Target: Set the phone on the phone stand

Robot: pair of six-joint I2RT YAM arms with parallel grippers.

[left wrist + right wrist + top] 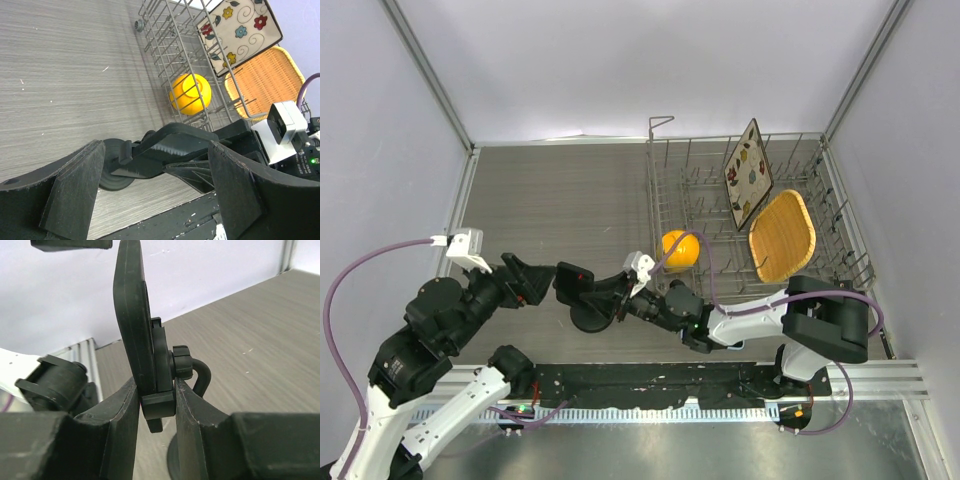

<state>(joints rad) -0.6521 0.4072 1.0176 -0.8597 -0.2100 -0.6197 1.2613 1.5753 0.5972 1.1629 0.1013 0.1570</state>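
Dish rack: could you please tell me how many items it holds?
3: a floral plate standing at the back, a woven orange plate nearer and right of it, a yellow round object at the near-left corner. None seems hidden.

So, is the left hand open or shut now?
Open. In the left wrist view the left hand has its two fingers spread wide, and the phone shows in the gap between them.

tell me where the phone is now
Right wrist view: the phone stands upright against the phone stand, both clamped in the right pincer; top view: left of the dish rack.
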